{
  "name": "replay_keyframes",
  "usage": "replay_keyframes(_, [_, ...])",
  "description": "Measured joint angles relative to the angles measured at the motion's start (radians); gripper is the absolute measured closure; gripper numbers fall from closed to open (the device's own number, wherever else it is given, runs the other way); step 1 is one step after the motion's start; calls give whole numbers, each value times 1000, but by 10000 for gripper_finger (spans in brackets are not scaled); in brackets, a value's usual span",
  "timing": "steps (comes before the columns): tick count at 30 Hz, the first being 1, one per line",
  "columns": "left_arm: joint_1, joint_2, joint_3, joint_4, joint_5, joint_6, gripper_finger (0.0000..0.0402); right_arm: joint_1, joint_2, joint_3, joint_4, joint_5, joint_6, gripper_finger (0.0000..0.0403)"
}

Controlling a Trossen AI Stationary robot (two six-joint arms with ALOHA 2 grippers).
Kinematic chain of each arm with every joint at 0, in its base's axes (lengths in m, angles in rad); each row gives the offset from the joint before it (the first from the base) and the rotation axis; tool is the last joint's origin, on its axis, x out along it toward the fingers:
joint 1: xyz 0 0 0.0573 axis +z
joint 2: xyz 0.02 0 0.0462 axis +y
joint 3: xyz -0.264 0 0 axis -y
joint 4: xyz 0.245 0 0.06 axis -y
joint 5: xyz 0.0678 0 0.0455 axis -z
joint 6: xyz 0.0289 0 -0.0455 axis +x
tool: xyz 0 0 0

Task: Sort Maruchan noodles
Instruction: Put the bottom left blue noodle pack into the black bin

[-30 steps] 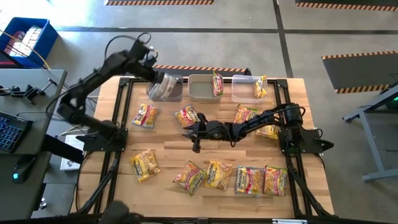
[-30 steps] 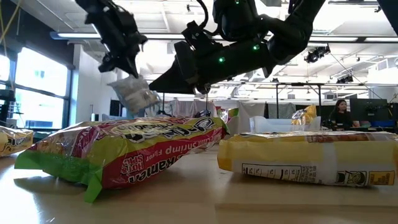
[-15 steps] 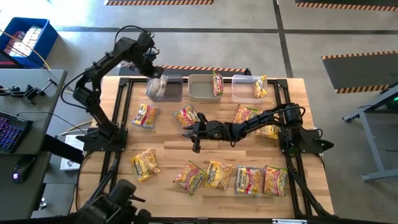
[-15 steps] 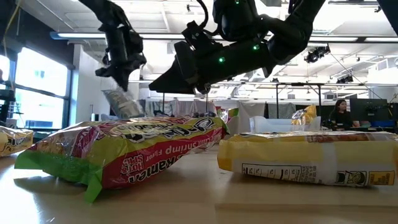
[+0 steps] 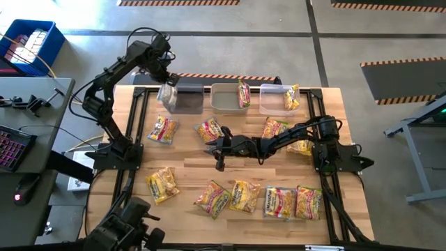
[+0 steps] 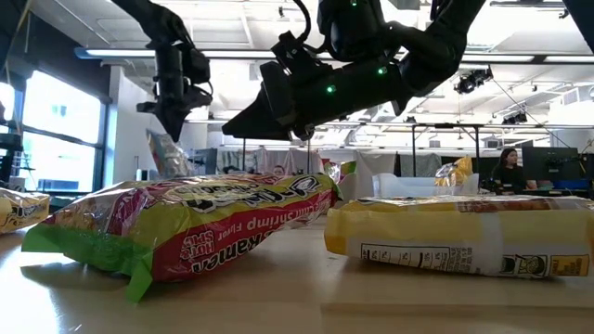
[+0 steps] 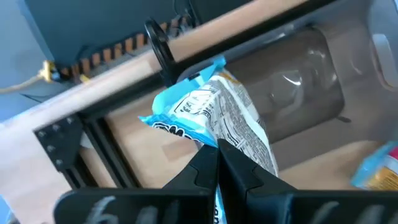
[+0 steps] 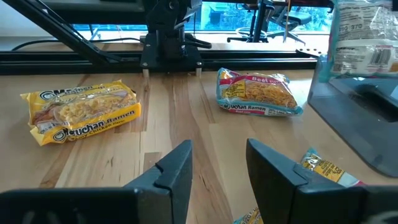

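Surface [image 5: 191,164]: wooden top with black rails along its sides; packets are spread over most of it, leaving a bare strip through the middle at about 9 o'clock from the right arm's wrist.
Bins: three stand in a row along the 12 o'clock edge. The left bin [image 5: 187,98] is clear and dark; I cannot tell what lies inside it. The middle bin [image 5: 224,98] holds one upright yellow packet [image 5: 243,93] against its 3 o'clock wall. The right bin [image 5: 274,97] holds another yellow packet [image 5: 291,97] at its 3 o'clock end.
Left arm: reaches to the 11 o'clock corner; the left gripper [image 5: 166,78] has its fingers [image 7: 239,175] clamped tight on a silvery grey packet [image 7: 217,118], which hangs over the 9 o'clock end of the left bin.
Right arm: lies low across the middle; the right gripper [image 5: 219,155] points toward 9 o'clock with its fingers [image 8: 177,168] parted and nothing between them.
Loose Maruchan noodles: a row of five packets [image 5: 244,196] along the 6 o'clock edge, three more [image 5: 209,130] between the bins and the right arm, and one [image 5: 301,147] at 3 o'clock under that arm.
Edges and room: the 9 o'clock side beside the left rail is bare wood; the 6 o'clock row sits close to the edge.
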Motion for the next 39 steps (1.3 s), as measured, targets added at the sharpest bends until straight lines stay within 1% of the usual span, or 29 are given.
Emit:
replay_keyframes(7, [5, 0, 0, 38, -9, 8, 401, 0, 0, 0, 2, 0, 0, 269])
replay_keyframes(15, [5, 0, 0, 166, -13, 32, 401, 0, 0, 0, 5, 0, 0, 269])
replay_keyframes(21, [0, 0, -16, 218, -19, 30, 401, 0, 0, 0, 5, -1, 0, 269])
replay_keyframes(26, [-25, 0, -61, 246, -19, -7, 401, 0, 0, 0, 5, -2, 0, 269])
replay_keyframes(29, [-33, -1, -83, 255, -18, -73, 401, 0, 0, 0, 5, -3, 0, 269])
replay_keyframes(33, [-39, -5, -101, 224, -19, -158, 401, 0, 0, 0, 5, -3, 0, 269])
replay_keyframes(35, [-59, -13, -111, 218, -43, -177, 401, 0, 0, 0, 5, -3, 0, 269])
replay_keyframes(39, [-116, -26, -116, 224, -156, -213, 401, 0, 0, 0, 5, -3, 0, 269])
